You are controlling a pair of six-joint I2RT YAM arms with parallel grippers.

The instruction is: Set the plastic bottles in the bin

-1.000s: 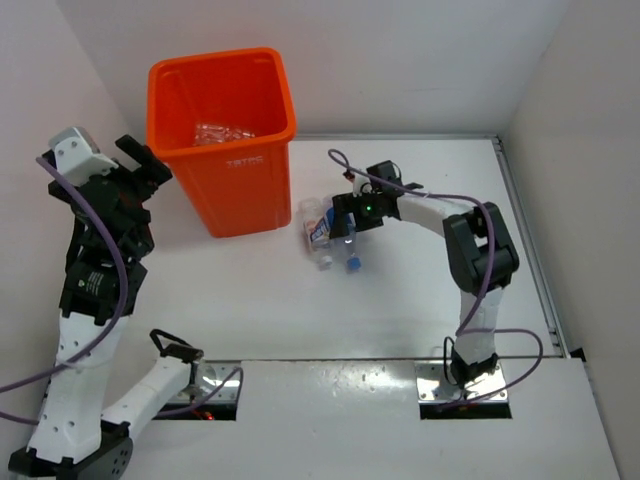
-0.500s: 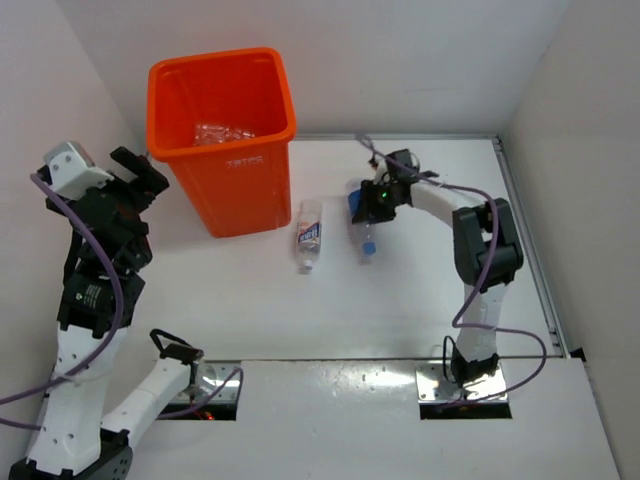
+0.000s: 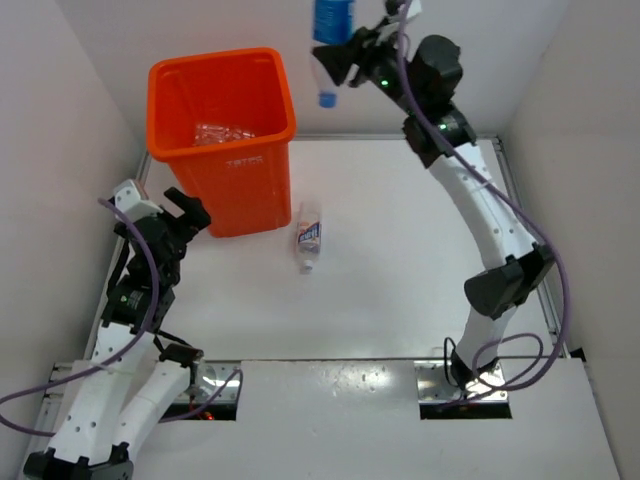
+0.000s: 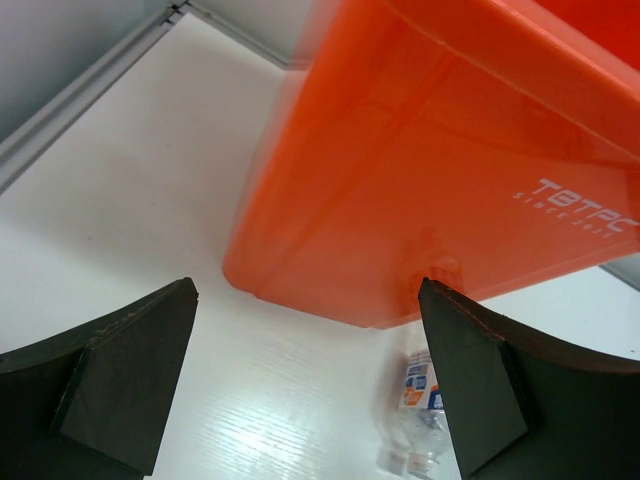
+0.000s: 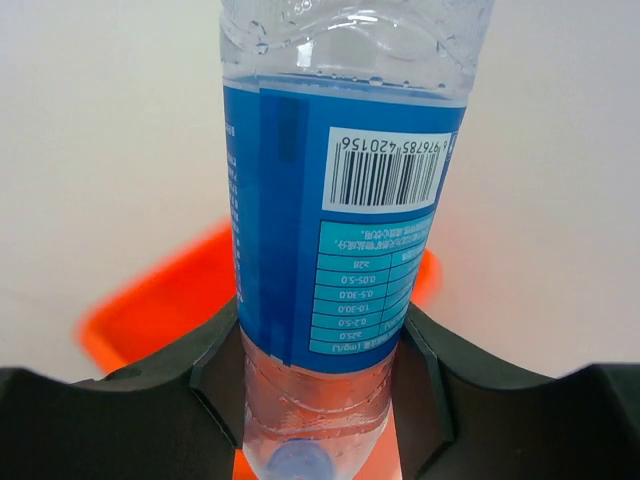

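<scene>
My right gripper [image 3: 337, 54] is raised high, just right of the orange bin [image 3: 240, 190], and is shut on a clear plastic bottle [image 3: 331, 25] with a blue label. That bottle [image 5: 340, 200] hangs cap down between the jaws of the right gripper [image 5: 320, 390], with the bin [image 5: 150, 300] blurred below it. A second bottle [image 3: 311, 235] with a white-blue label lies on the table right of the bin's base. Crinkled clear bottles [image 3: 222, 132] lie inside the bin. My left gripper [image 3: 186, 214] stands open and holds nothing, low by the bin's left front corner. In the left wrist view the left gripper [image 4: 310, 390] faces the bin [image 4: 450, 180] and the lying bottle [image 4: 421, 400].
White walls close in the table at the left, back and right. A raised metal rail [image 3: 525, 240] runs along the table's right edge. Purple cables trail along both arms.
My right arm has closed on the blue-labelled bottle, lifted it off the table and swung up and left towards the bin. My left arm has dropped lower beside the bin. The other bottle stayed put.
</scene>
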